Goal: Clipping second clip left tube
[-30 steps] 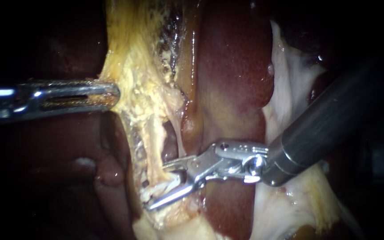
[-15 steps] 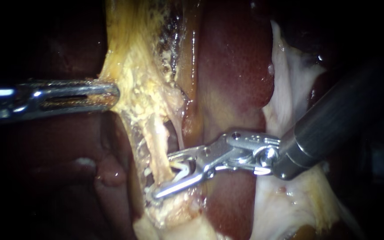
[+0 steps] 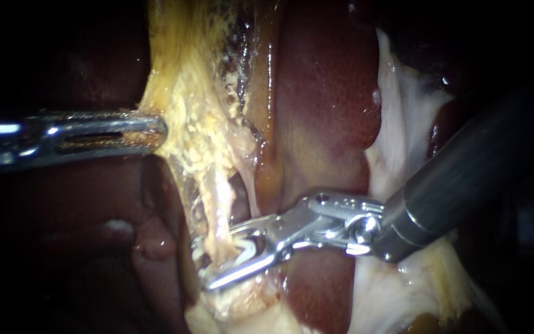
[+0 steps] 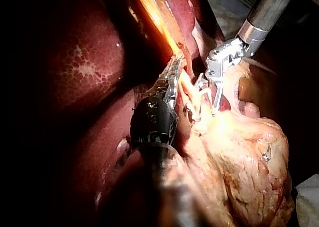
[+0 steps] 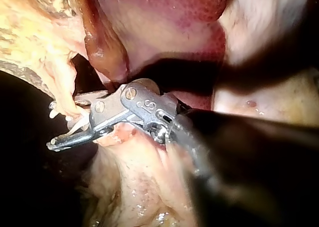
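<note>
The left tube (image 3: 220, 204), a pale yellow strand, ran down between the jaws of the right instrument (image 3: 205, 264), crossing them near their tips. A white clip (image 3: 250, 246) sat in those jaws just behind the tube, one leg lying along each jaw. The jaws stood apart and pinched only the clip, with the tube in the gap between its legs. In the right wrist view, the clip's pale legs (image 5: 75, 123) showed beside the tube (image 5: 64, 95), and the tube hung from ragged yellow tissue (image 5: 30, 32) ahead of the jaws. Behind the right instrument's wrist lay the dark red liver (image 3: 322, 105), with whitish tissue (image 3: 403, 124) beside its shaft. Well away from the clip, the left instrument (image 3: 159, 130) had its jaws pressed together on the edge of the yellow tissue (image 3: 186, 105), which drew to a point at their tip. In the left wrist view, the right instrument (image 4: 207, 100) stood just beside the left one's jaws, across the tube.
</note>
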You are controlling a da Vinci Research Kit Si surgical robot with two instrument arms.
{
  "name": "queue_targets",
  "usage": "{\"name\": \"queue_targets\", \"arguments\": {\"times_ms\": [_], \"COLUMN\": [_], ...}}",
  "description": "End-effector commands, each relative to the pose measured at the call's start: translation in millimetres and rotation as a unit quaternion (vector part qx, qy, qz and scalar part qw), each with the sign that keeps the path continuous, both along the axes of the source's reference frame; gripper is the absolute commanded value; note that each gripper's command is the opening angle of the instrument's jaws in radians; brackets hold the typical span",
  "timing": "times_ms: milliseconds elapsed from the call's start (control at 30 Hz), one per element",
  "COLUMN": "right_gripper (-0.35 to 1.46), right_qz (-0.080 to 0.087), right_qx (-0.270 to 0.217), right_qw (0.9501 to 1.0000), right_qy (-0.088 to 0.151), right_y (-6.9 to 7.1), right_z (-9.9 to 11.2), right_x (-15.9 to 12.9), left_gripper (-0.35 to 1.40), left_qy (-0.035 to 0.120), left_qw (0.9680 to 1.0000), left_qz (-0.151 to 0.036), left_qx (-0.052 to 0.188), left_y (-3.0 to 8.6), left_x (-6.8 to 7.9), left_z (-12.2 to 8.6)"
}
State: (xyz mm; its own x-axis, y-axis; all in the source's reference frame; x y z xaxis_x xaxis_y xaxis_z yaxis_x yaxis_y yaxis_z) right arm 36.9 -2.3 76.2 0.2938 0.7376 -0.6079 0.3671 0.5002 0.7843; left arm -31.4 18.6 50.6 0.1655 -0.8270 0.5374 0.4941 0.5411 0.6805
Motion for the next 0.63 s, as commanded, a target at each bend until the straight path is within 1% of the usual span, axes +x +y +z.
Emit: {"name": "queue_targets", "arguments": {"times_ms": [33,67,133,167,200,367,633], "right_gripper": [0.29,0.25,0.03,-0.13,-0.35,-0.35,-0.35], "right_qz": [0.001,0.002,0.000,0.000,-0.001,0.002,0.002], "right_qx": [0.003,0.003,0.019,0.025,0.030,0.040,0.040], "right_qw": [1.0000,1.0000,0.9998,0.9996,0.9994,0.9989,0.9989], "right_qy": [-0.002,-0.003,-0.011,-0.014,-0.016,-0.024,-0.024], "right_y": [0.0,0.0,0.1,0.1,0.1,0.5,0.6], "right_z": [-0.1,-0.1,0.0,-0.1,-0.1,0.5,0.9], "right_x": [0.0,0.0,-0.1,-0.2,-0.3,-0.5,-0.6], "left_gripper": [-0.35,-0.35,-0.35,-0.35,-0.35,-0.35,-0.35], "left_qy": [0.000,0.000,0.000,0.000,0.000,0.000,0.000], "left_qw": [1.0000,1.0000,1.0000,1.0000,1.0000,1.0000,1.0000], "left_qz": [0.000,0.000,0.000,0.000,0.000,0.000,0.000], "left_qx": [0.000,0.000,0.000,0.000,0.000,0.000,0.000], "left_y": [0.0,0.0,0.0,0.0,0.0,0.1,0.1], "left_x": [0.0,0.0,0.0,0.0,0.0,0.0,0.0], "left_z": [0.0,0.0,0.0,0.0,0.0,0.1,0.2]}}
